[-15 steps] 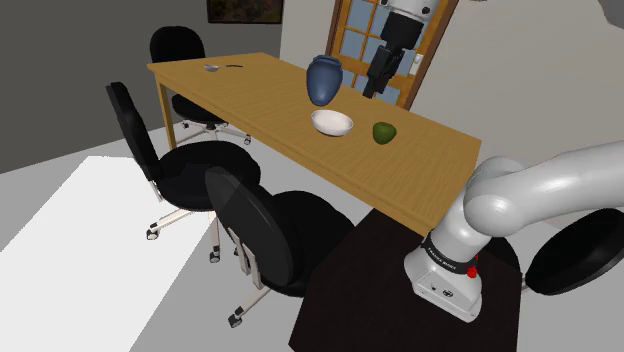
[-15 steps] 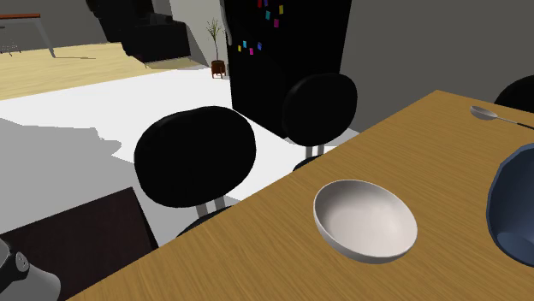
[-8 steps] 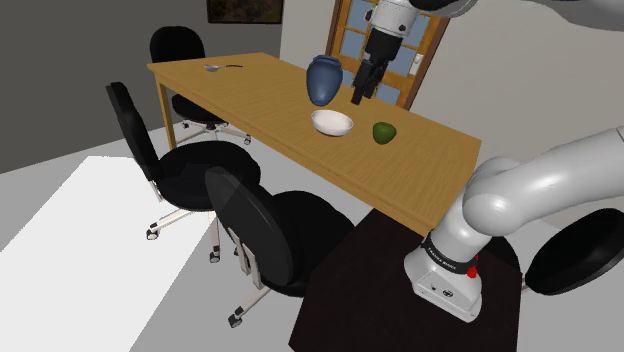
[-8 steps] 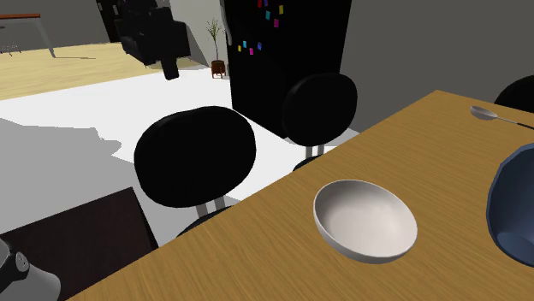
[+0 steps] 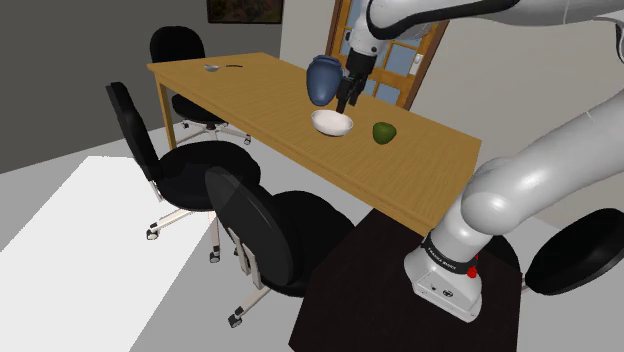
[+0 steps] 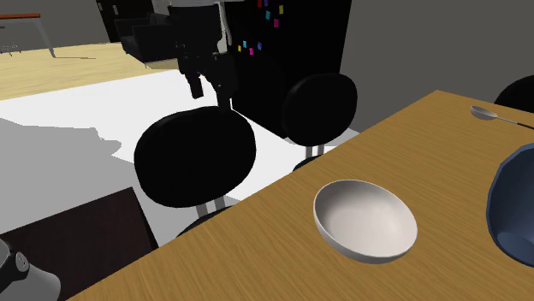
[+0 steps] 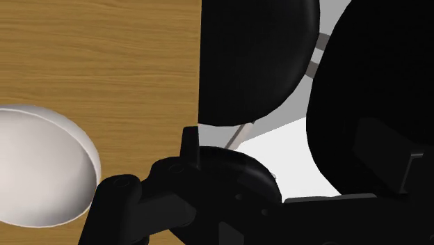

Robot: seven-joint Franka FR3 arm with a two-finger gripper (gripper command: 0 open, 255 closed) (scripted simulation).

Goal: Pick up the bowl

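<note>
Jaws parted, the all-black two-finger gripper (image 5: pixel 343 104) hovers well above the shallow white round bowl (image 5: pixel 332 122), which sits upright on the long wooden table (image 5: pixel 240 95) off to its side.

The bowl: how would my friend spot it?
Find the long wooden table. Near its middle, the bowl sits beside a tall blue vase and a small green lump. It is the only white, shallow dish there.
</note>
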